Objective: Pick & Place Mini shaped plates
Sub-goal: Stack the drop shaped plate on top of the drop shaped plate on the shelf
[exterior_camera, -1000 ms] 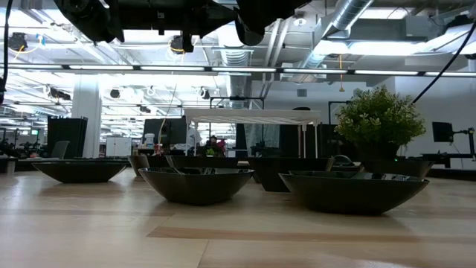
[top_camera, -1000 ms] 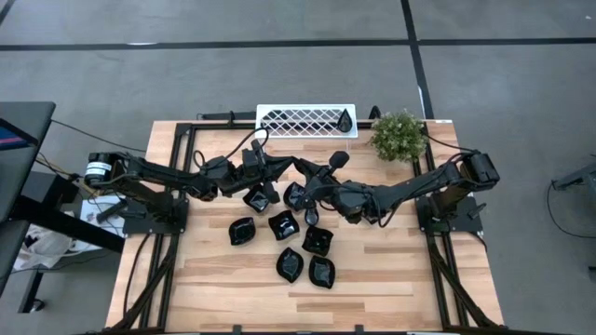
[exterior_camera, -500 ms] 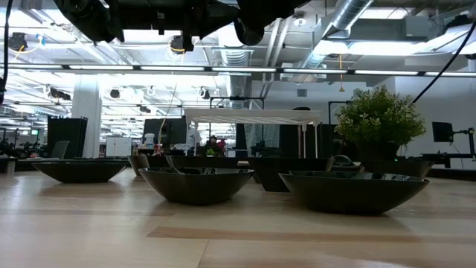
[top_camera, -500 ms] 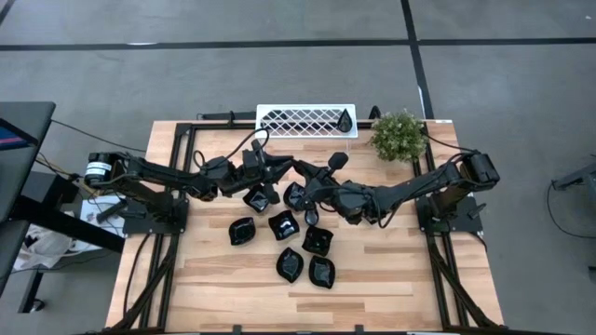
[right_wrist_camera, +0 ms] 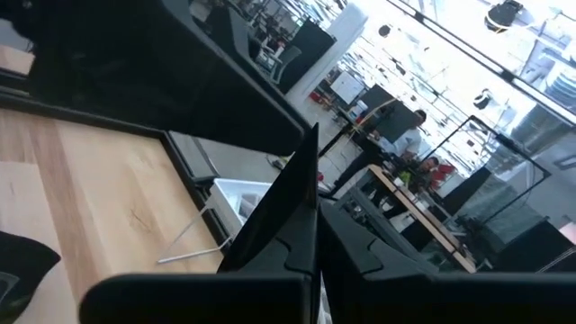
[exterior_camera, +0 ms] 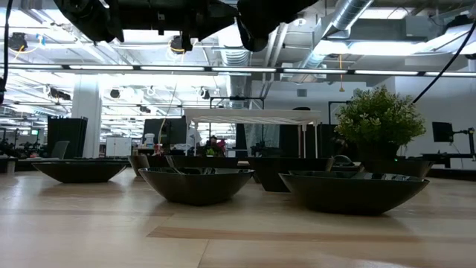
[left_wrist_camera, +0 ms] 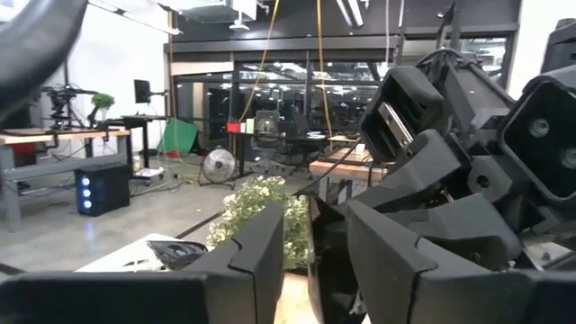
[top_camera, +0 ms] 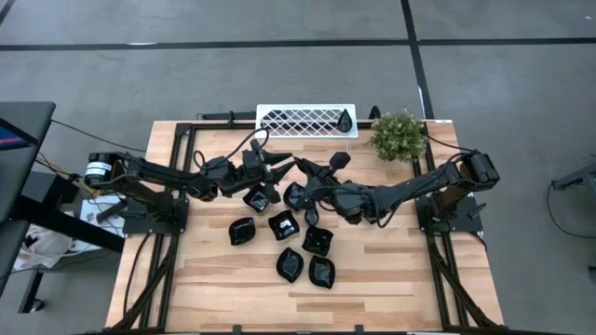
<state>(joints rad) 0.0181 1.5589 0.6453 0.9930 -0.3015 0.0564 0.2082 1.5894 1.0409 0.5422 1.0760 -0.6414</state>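
Both arms meet above the table's middle. My right gripper (top_camera: 301,171) (right_wrist_camera: 317,229) is shut on a thin black mini plate (right_wrist_camera: 301,171), seen edge-on and hard to make out from above. My left gripper (top_camera: 285,165) (left_wrist_camera: 315,229) is open and faces the right gripper, a finger on either side of that plate's dark edge (left_wrist_camera: 324,256). Several more black plates (top_camera: 282,224) (exterior_camera: 197,184) lie on the wood below. One plate (top_camera: 345,119) stands in the white rack (top_camera: 298,121). My right gripper pinches the thin plate between its two fingers, which point level toward the table's left. The plate's edge (right_wrist_camera: 306,193) sticks out past the fingertips and it is lifted clear of the table. Which part of the plate is held I cannot tell.
A green potted plant (top_camera: 399,135) stands at the far right, next to the rack. Black frame rails (top_camera: 177,177) run along the table's left and right sides. Bare wood lies toward the near edge (top_camera: 307,307).
My left gripper has opened where it hangs and let go of the plate, which stays in my right gripper. Neither arm has shifted, and the plates on the table lie as before.
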